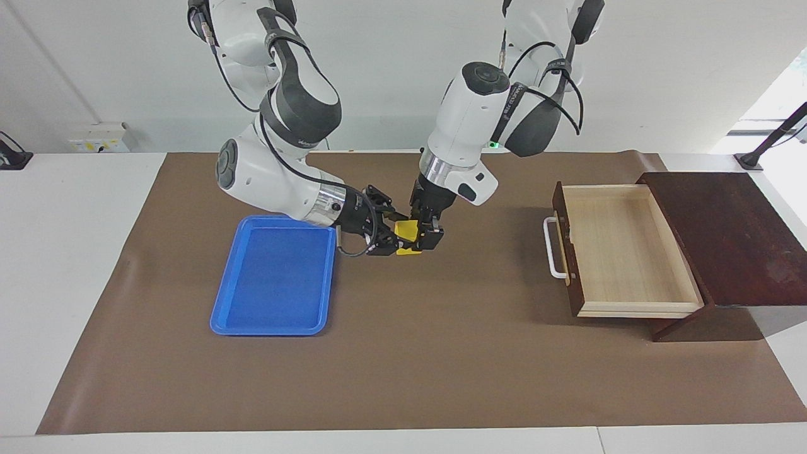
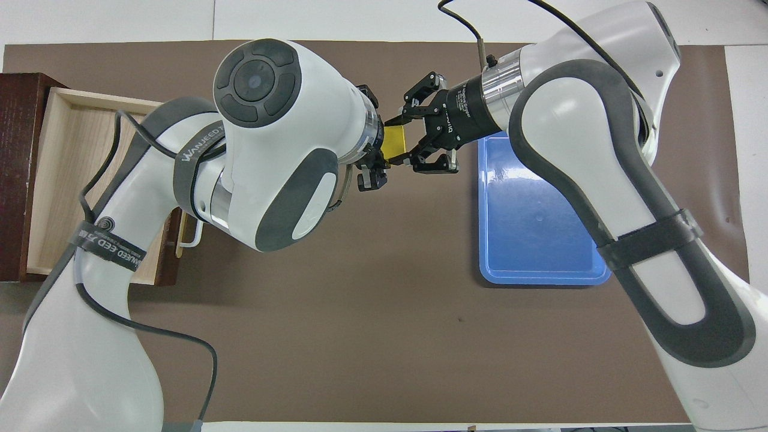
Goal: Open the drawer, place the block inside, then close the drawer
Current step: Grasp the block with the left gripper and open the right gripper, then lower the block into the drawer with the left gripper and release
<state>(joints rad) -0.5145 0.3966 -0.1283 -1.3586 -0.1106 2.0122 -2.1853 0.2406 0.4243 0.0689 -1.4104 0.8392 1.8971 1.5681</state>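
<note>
Two robot arms meet over the middle of a brown table mat [image 1: 403, 366], both at the block [image 1: 408, 234], a small yellow cube held above the mat just beside the blue tray [image 1: 272, 277]. The left gripper [image 1: 423, 238] comes down from above with its fingers pinched on the block. The right gripper [image 1: 392, 234] reaches in from the tray's side, its fingers set on either side of the same cube; whether they clamp it or have begun to slacken cannot be told. Toward the left arm's end of the table, the drawer [image 1: 621, 252] stands pulled out of its dark wooden cabinet [image 1: 731, 233], its pale interior bare and its white handle [image 1: 553, 247] facing the arms
</note>
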